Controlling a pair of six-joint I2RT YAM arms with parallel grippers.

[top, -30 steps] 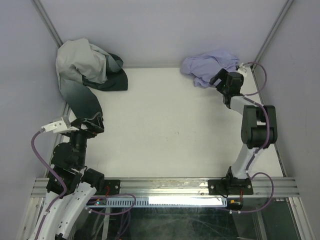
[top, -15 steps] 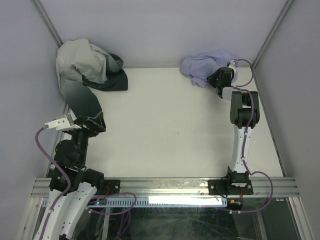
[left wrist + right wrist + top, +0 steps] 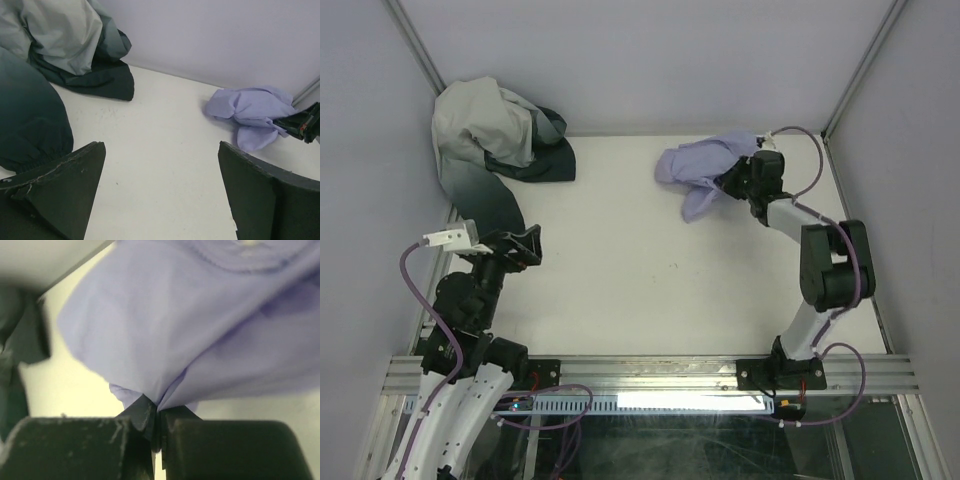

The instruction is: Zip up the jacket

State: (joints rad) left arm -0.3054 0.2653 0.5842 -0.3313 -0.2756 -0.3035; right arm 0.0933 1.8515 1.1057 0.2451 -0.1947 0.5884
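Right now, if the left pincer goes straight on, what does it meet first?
Likely bare table: only tabletop shows ahead of the open left pincer. The lavender jacket sits right of that line, the green-and-white garment left.

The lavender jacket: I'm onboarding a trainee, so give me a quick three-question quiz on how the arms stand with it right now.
1. Fill in: the left gripper has its jaws ____.
2. Multiple choice: what is pinching the jacket? A) the left gripper B) the right gripper C) both
3. True or false: the jacket lies apart from the white-and-green garment.
Key: 1 open, holding nothing; 2 B, a fold of fabric is clamped between its fingers; 3 true, bare table separates them.
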